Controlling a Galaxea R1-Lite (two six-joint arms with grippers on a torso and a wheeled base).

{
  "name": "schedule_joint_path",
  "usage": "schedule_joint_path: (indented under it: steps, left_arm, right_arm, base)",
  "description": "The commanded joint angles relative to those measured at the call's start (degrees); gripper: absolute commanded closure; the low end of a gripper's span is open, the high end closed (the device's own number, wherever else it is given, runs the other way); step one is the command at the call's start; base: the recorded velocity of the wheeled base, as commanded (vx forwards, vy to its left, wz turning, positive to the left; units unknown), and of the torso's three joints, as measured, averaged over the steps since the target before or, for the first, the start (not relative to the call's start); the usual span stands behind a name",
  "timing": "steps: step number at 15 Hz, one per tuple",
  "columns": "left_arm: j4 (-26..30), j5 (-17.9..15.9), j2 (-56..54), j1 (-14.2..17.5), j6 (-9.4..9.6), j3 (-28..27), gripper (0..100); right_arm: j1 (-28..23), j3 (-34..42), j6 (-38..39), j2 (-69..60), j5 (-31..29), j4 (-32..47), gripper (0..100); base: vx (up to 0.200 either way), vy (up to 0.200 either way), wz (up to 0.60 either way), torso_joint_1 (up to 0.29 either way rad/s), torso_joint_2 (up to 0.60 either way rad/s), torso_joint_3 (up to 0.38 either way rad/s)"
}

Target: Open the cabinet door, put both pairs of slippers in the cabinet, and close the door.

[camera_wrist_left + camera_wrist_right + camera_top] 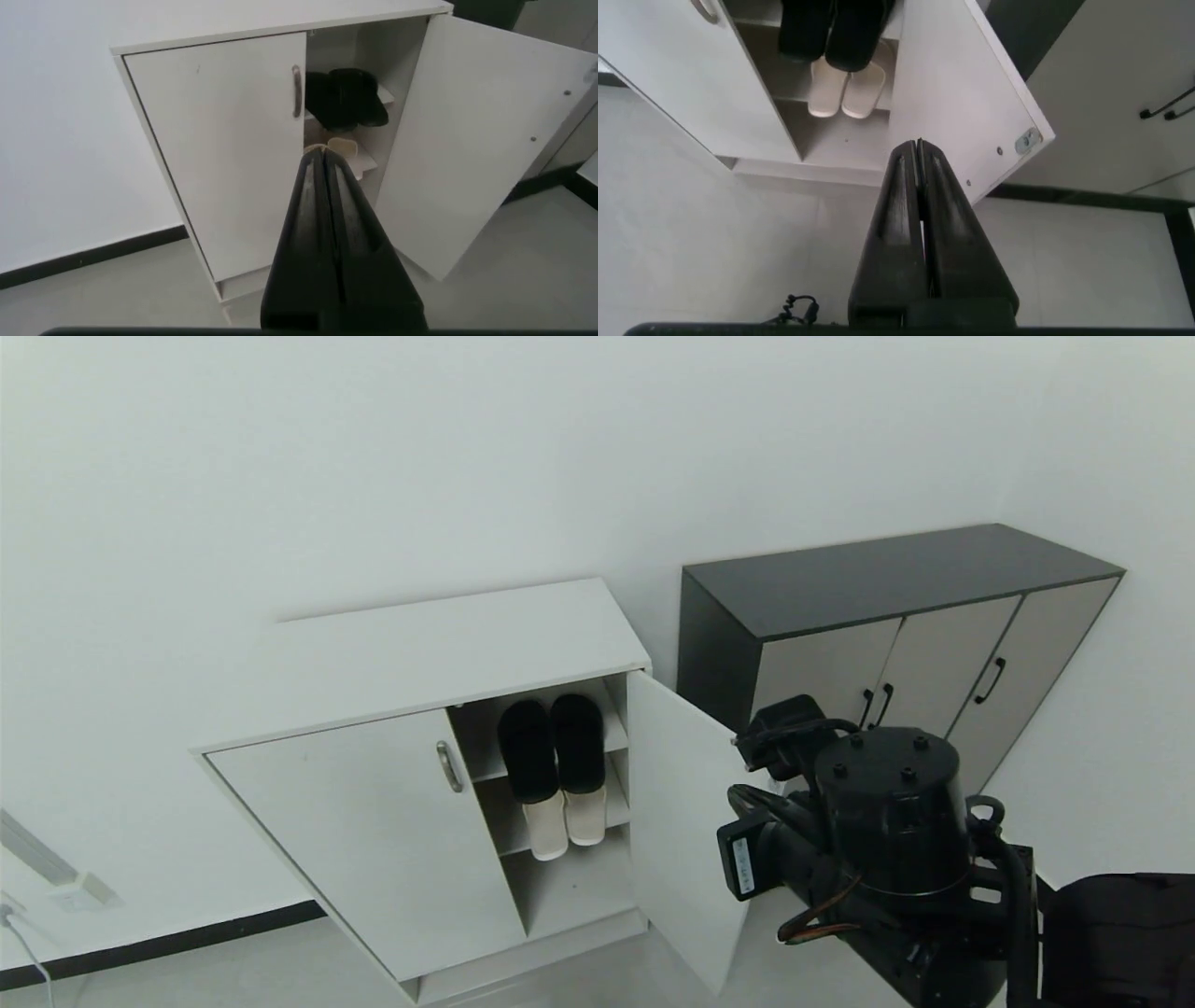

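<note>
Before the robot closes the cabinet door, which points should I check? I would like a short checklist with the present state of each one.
1. Black slippers lie on a shelf inside the cabinet: ok.
2. White slippers lie on the shelf below: ok.
3. No slipper sticks out into the door's path: cannot tell.
4. Right door is open and ready to be pushed shut: ok.
5. Left gripper is shut and empty: ok.
6. Right gripper is shut and empty, near the open door: ok.
</note>
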Motion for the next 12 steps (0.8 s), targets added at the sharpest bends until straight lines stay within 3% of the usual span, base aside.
schedule_joint_path:
  steps: [1, 4, 7, 9, 12]
  left_arm:
    - [0.0, 0.0, 0.1, 0.0, -0.05, 0.0, 100]
    - [0.0, 0.0, 0.0, 0.0, -0.05, 0.0, 100]
    - [0.0, 0.0, 0.0, 0.0, -0.05, 0.0, 100]
    - [0.0, 0.0, 0.0, 0.0, -0.05, 0.0, 100]
    - [0.0, 0.1, 0.0, 0.0, -0.14, 0.0, 100]
  right_arm:
    - [0.0, -0.1, 0.0, 0.4, 0.0, 0.0, 100]
    - [-0.8, -0.5, -1.3, 0.3, -0.3, -1.5, 100]
    - [-8.4, -6.9, -1.4, 3.2, 0.2, -1.1, 100]
    - [-15.0, -13.7, -1.4, 6.7, 5.3, 1.7, 100]
    - [-20.6, -23.3, -1.1, 11.4, 9.5, 8.6, 100]
  base:
    - [-0.200, 0.000, 0.00, 0.017, 0.00, 0.002]
    - [-0.200, 0.000, 0.00, -0.006, 0.00, -0.004]
    - [0.000, 0.000, 0.00, 0.000, 0.00, 0.000]
    - [0.000, 0.000, 0.00, 0.000, 0.00, 0.000]
    - [0.000, 0.000, 0.00, 0.000, 0.00, 0.000]
